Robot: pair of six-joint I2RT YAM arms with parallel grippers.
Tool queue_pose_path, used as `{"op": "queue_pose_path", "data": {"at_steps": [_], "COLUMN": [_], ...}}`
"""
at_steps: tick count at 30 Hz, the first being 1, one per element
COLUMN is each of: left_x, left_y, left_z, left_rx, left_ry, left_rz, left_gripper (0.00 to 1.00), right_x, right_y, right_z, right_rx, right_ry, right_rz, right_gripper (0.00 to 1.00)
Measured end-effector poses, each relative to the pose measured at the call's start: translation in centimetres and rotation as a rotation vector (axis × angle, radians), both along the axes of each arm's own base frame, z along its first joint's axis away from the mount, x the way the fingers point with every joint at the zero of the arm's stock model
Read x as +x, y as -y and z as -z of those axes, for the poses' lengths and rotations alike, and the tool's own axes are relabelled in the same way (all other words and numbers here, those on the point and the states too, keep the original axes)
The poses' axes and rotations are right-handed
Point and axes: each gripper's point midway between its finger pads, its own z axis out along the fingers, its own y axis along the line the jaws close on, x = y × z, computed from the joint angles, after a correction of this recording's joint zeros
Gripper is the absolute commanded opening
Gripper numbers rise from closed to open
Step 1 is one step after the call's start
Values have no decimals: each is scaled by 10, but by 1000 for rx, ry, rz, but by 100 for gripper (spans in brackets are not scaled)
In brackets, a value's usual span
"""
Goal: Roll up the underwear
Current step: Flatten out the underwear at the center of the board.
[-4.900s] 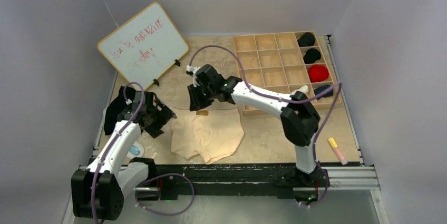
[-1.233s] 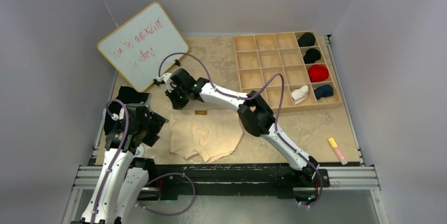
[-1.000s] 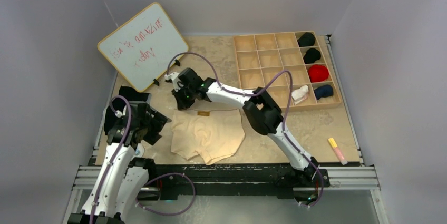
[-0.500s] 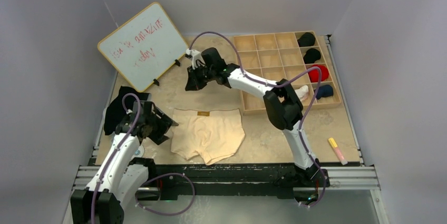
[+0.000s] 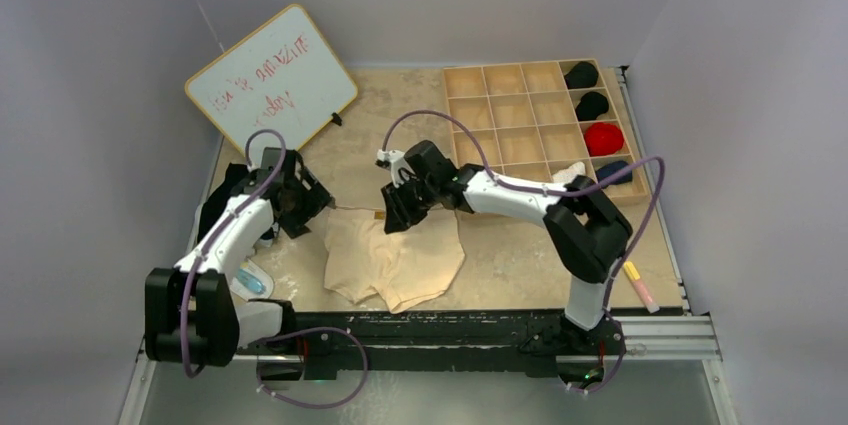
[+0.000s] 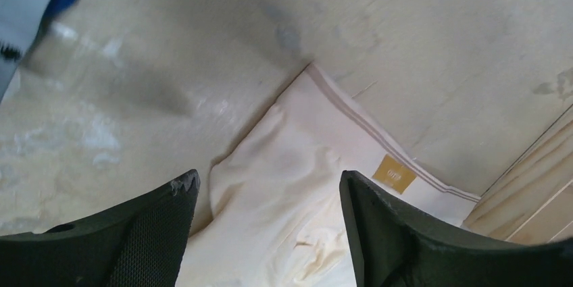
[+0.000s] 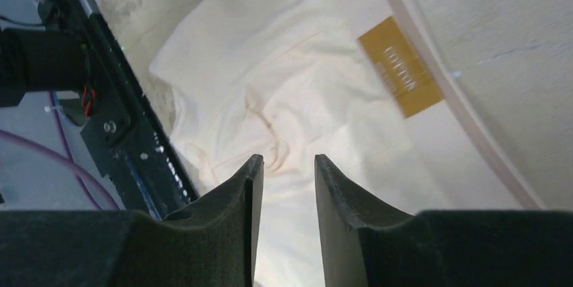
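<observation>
**Presently: both grippers at the waistband, roll not yet begun**

Risks. The beige underwear (image 5: 395, 257) lies spread on the table (image 5: 520, 255), waistband (image 6: 351, 108) at the far edge and leg openings toward the arm bases. It is not quite flat: creases show near the centre seam in the right wrist view, and the leg hems sit unevenly. A roll started from here would probably trap those creases and come out lopsided. If only one side of the waistband is caught, the cloth would likely drag and twist rather than turn over. A shallow pinch might lift the upper layer alone, so that the two layers separate. The wooden tray (image 5: 520, 110) stands just beside the garment's far right corner, and a wide sweep by the right arm could knock it.

Grippers. The left gripper (image 6: 265, 186) hangs over the waistband's left corner with jaws spread wide; it holds nothing, and whether its tips touch the cloth cannot be told. The right gripper (image 7: 284, 162) hovers above the middle of the garment, just near of the gold label (image 7: 399, 74). Its jaws stand a narrow gap apart, with no fabric between them.
</observation>
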Motion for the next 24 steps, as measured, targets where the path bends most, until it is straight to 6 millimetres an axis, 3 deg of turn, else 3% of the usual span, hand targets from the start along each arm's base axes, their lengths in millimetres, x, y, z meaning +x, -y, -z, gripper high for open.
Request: {"op": "queue_pose_path", "data": {"at_steps": [5, 9, 16, 24], "left_x": [32, 31, 30, 34], "left_y": [1, 6, 9, 11], "left_z": [-2, 15, 29, 37], "left_rx": [25, 17, 9, 10], "left_ry": [21, -34, -103, -130], "left_rz": [89, 151, 230, 291], "left_gripper": [74, 72, 67, 59], "right_x": [-44, -70, -63, -68], "right_y": [3, 9, 29, 31], "right_z": [-7, 9, 28, 33], "right_rx": [-23, -77, -173, -212], "right_ry": [76, 87, 111, 146], "right_rz": [-44, -73, -28, -40], "right_gripper": [44, 46, 48, 49]}}
